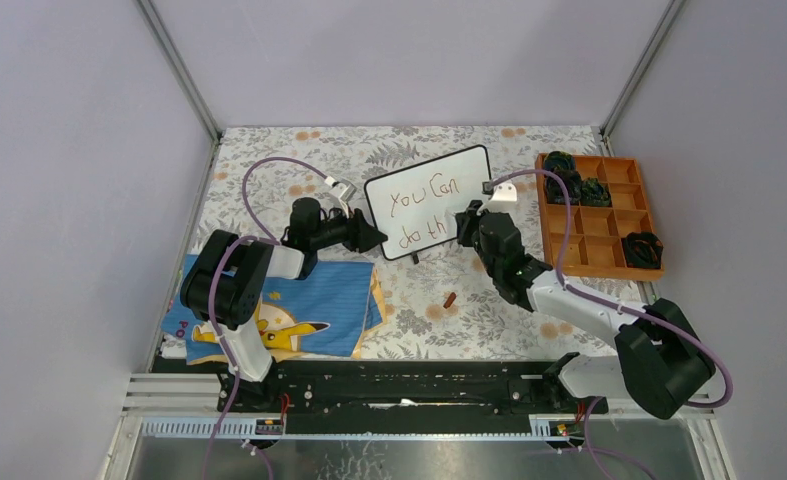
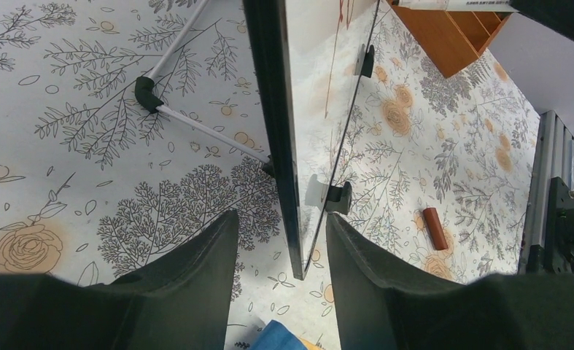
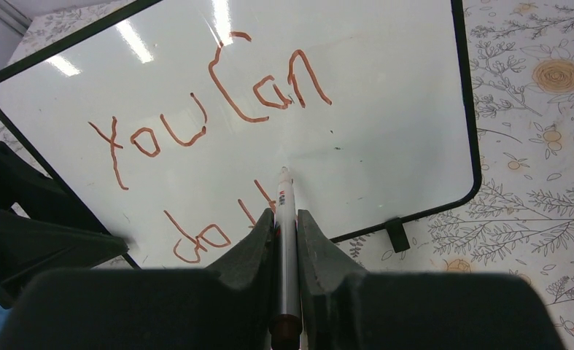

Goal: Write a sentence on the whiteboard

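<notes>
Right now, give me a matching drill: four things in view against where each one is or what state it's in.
1 left gripper
2 right gripper
3 orange tray
4 small brown cylinder

a lying loose on the tablecloth
b shut on the marker
c astride the whiteboard edge
d far-right corner, dark items inside

Pairs: 1-c, 2-b, 3-d, 4-a
</notes>
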`<action>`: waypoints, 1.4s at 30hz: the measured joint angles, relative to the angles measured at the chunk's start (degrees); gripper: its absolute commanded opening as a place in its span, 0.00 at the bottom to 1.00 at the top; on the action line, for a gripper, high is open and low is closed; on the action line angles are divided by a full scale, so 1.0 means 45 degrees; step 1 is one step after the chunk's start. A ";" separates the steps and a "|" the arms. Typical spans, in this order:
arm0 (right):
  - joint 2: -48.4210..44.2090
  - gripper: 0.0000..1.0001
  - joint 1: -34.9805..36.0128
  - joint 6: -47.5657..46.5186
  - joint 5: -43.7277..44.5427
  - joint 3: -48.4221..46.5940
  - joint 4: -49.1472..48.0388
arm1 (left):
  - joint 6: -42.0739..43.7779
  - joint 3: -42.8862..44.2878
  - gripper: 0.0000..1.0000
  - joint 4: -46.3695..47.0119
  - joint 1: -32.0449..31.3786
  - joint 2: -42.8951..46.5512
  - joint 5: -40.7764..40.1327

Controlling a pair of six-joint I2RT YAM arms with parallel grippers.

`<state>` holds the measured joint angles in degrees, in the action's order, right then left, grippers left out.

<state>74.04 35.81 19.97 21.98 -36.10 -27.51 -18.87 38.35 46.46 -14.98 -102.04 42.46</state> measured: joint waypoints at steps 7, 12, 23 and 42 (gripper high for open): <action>-0.0092 0.00 0.0000 0.0068 -0.0015 0.0413 0.0063 | 0.0019 0.0000 0.45 -0.0019 -0.0015 0.0000 -0.0010; -0.0112 0.00 0.0000 0.0155 -0.0015 0.0714 0.0204 | 0.0063 0.0000 0.37 -0.0049 -0.0019 0.0000 -0.0010; -0.0121 0.00 0.0000 0.0199 -0.0039 0.0733 0.0243 | 0.0087 0.0000 0.27 -0.0044 -0.0034 0.0005 0.0000; 0.0029 0.00 0.0000 0.0204 -0.0141 0.0491 0.0228 | 0.0083 0.0000 0.15 -0.0044 -0.0083 0.0049 0.0131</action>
<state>74.17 35.81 20.88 21.34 -33.89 -26.48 -18.50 38.35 46.26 -15.35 -101.82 43.05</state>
